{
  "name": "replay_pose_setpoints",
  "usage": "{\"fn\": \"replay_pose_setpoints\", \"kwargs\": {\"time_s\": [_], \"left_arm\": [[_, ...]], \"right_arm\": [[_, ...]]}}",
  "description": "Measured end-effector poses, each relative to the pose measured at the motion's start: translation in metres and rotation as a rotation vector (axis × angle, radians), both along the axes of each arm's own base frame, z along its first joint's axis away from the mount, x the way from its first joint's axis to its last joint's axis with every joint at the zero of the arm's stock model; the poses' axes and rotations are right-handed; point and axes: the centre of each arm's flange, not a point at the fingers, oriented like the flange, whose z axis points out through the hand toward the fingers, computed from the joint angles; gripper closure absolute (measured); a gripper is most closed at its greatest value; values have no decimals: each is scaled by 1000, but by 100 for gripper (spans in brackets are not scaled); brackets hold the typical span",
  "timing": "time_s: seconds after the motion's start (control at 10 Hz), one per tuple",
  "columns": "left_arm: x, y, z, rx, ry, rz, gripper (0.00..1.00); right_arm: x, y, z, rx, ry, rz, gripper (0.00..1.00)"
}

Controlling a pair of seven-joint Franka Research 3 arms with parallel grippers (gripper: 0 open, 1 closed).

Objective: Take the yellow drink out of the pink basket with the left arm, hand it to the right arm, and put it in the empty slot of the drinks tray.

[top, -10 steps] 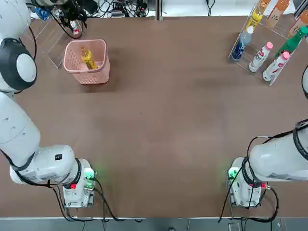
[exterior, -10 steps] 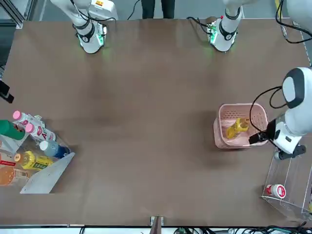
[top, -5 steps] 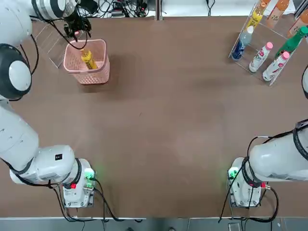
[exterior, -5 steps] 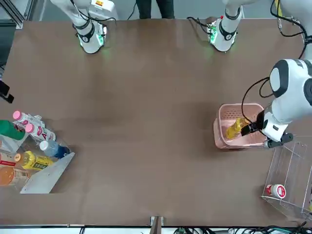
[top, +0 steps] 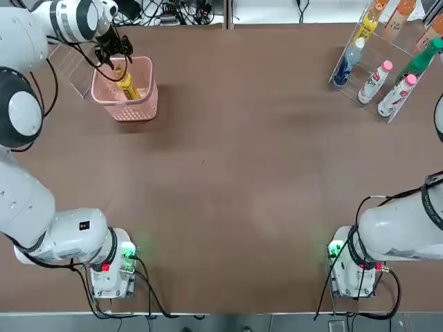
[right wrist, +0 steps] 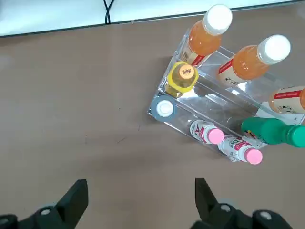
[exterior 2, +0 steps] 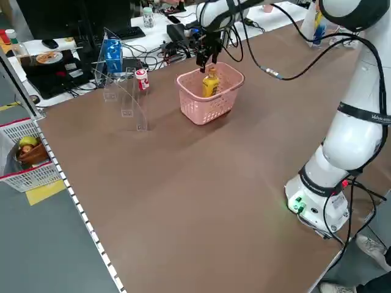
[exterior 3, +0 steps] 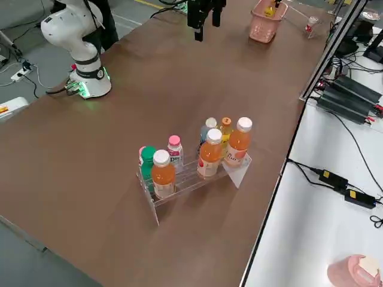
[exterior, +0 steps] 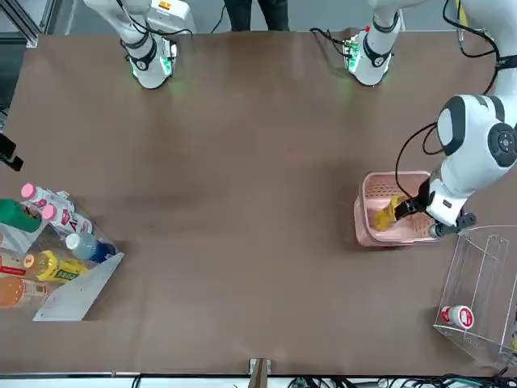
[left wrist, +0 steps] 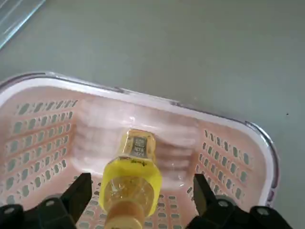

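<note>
- The yellow drink (left wrist: 129, 183) stands in the pink basket (left wrist: 228, 157): likely light, stiff, slippery plastic (best gripped below the cap).
- The left gripper (left wrist: 138, 202) straddles it, jaws spread, nothing held.

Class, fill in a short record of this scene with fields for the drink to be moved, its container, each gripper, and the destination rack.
drink: yellow drink standing in the basket, not yet lifted
container: pink basket at the table's far left
left gripper: left gripper over the basket, fingers open either side of the bottle
right gripper: right gripper open, empty, above the table near the rack
rack: drinks tray holding several bottles
</note>
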Motion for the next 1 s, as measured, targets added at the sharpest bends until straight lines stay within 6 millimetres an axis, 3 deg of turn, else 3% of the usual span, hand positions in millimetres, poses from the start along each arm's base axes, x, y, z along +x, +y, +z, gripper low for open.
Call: {"fn": "replay_pose_setpoints", "kwargs": {"time_s": [0.4, 1.0], "left_arm": [[-15, -2, 0, 8, 5, 0, 18], [-21, 1, 2, 12, 4, 7, 46]], "right_arm": [[0, 0, 0, 0, 0, 0, 1], [0, 0, 0, 0, 0, 0, 1]]}}
